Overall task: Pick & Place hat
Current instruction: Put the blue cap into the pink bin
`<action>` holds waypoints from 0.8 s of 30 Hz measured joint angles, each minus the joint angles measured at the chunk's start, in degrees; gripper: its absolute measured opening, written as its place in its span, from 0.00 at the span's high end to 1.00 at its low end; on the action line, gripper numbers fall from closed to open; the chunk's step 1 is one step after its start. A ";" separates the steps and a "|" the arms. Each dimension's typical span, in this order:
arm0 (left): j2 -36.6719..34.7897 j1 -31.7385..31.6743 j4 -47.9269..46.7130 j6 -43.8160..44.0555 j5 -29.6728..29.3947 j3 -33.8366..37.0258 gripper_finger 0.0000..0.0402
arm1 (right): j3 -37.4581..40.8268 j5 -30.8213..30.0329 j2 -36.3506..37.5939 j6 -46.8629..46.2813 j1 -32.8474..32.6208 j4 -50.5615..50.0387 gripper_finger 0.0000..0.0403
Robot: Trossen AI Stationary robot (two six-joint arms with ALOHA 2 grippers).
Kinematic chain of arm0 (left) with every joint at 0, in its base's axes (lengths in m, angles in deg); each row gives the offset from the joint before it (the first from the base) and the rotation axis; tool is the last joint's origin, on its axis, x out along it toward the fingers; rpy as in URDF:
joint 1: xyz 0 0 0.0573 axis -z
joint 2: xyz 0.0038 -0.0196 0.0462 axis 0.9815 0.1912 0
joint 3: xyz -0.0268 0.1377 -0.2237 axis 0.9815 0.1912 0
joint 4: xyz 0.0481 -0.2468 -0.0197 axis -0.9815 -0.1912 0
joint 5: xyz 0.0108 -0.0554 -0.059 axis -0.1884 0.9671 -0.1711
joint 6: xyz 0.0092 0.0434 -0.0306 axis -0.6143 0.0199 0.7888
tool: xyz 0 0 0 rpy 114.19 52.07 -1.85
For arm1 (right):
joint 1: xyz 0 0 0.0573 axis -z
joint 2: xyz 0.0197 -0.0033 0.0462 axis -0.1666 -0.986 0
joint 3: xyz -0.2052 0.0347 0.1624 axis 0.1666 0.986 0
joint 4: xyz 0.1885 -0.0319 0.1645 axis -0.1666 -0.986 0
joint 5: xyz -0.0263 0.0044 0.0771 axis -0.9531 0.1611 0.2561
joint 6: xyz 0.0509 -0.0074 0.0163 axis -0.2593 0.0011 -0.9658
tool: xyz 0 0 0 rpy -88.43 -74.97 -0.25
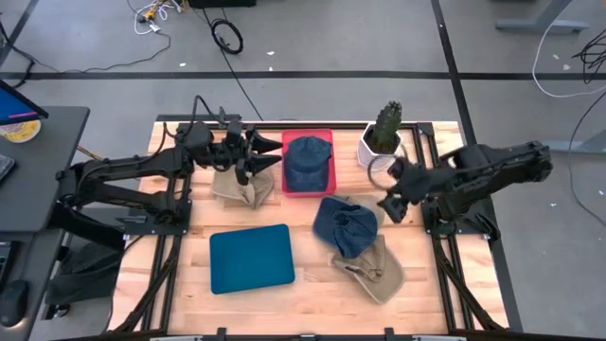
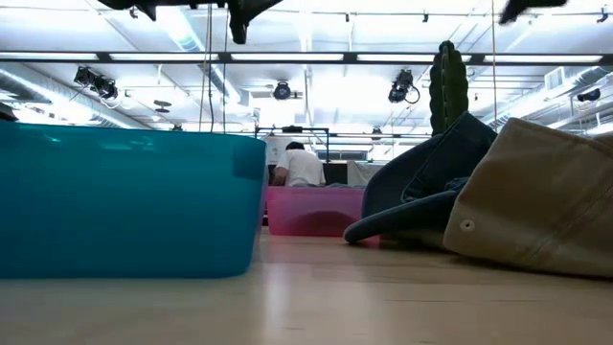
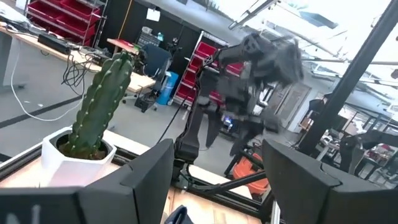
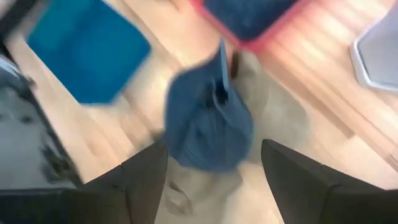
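A blue hat [image 1: 309, 161] lies in the red tray [image 1: 328, 138] at the table's far middle. A second blue hat [image 1: 345, 227] lies on the table right of centre, overlapping a tan hat [image 1: 377, 273] toward the near edge. Another tan hat [image 1: 241, 188] lies left of the red tray. My left gripper [image 1: 269, 156] hangs open and level above that tan hat, pointing at the red tray, and holds nothing. My right gripper [image 1: 388, 197] is open, raised, tipped down over the blue hat [image 4: 208, 121] on the table.
A teal tray [image 1: 251, 258] sits at the near left of centre. A cactus in a white pot [image 1: 383, 138] stands at the far right, close to my right arm. In the low view a person [image 2: 299, 165] sits in the room behind the table.
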 joint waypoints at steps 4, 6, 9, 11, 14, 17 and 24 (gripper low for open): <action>0.33 0.00 -0.18 1.13 -0.51 0.02 0.38 | 7.89 0.04 0.50 -0.77 -3.61 0.83 0.35; 0.26 0.00 0.04 1.55 -0.95 0.02 0.38 | 12.60 0.00 0.65 -1.78 -5.11 2.33 0.35; 0.28 0.81 0.31 2.99 -1.03 0.02 0.38 | 19.61 -0.50 1.09 -3.59 -6.99 6.97 0.35; 0.26 1.93 0.33 3.08 -1.03 0.02 0.38 | 23.90 -1.73 1.12 -4.66 -7.94 11.19 0.35; 0.28 3.55 0.26 4.56 -0.86 0.02 0.38 | 29.67 -3.06 1.12 -5.74 -8.88 17.35 0.35; 0.28 4.59 0.02 6.11 -0.97 0.02 0.38 | 34.52 -4.08 1.12 -7.07 -9.37 22.80 0.35; 0.28 5.65 0.04 10.15 -1.50 0.02 0.38 | 42.98 -4.42 1.13 -10.21 -9.56 32.54 0.35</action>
